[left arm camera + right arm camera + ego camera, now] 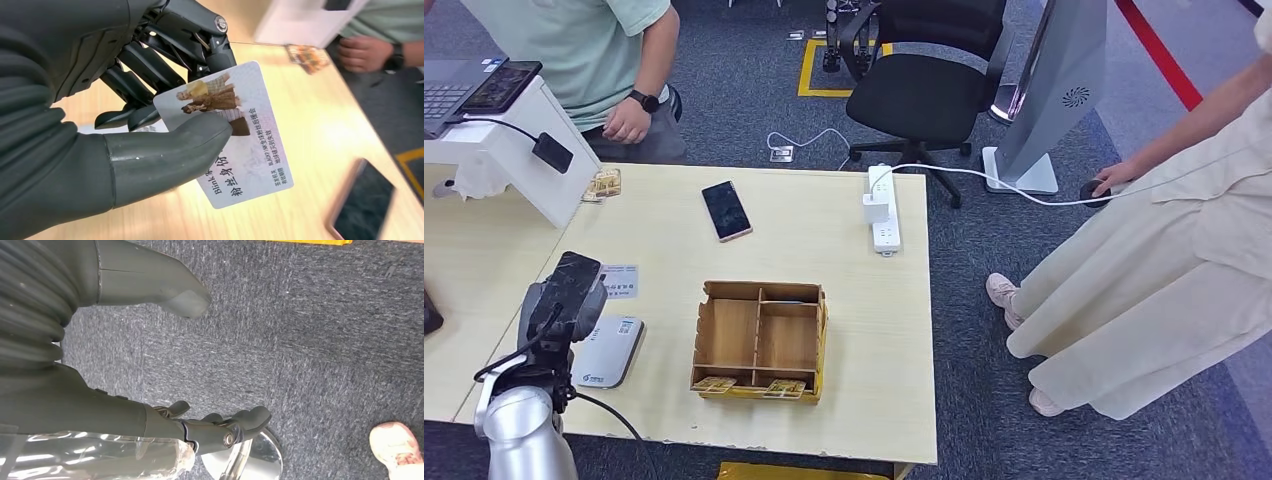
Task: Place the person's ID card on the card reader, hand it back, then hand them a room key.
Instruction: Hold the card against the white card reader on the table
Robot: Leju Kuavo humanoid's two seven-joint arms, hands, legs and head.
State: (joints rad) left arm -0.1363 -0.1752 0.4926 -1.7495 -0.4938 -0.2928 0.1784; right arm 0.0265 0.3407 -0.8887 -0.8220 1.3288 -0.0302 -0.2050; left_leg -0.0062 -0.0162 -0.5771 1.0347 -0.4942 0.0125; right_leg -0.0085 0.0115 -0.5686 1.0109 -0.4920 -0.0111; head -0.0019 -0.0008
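Left hand [150, 125] pinches the ID card [235, 140] between thumb [165, 155] and darker fingers [150, 70]; thumb lies across the card's printed face, fingers back it from behind. Card sticks out past the thumb, long axis running away from the palm toward the desk [310, 150] surface, printed side facing the wrist camera, photo end nearest the fingers, text end free. Card is in the air, not touching the desk.

Head view: left hand [564, 300] is raised over the near-left part of the desk [844, 260], back of hand up, just above the grey card reader [609, 350]. Silver forearm comes up from the lower left corner.

Right hand [210, 427] hangs over grey carpet, fingers loosely apart, holding nothing.

Further out on the desk: a divided cardboard box [760, 340] with cards in its front slots, a phone [726, 210] face up, a white power strip [883, 208]. A seated person's hand [627, 120] rests at the far edge; another person [1164, 270] stands at the right side.
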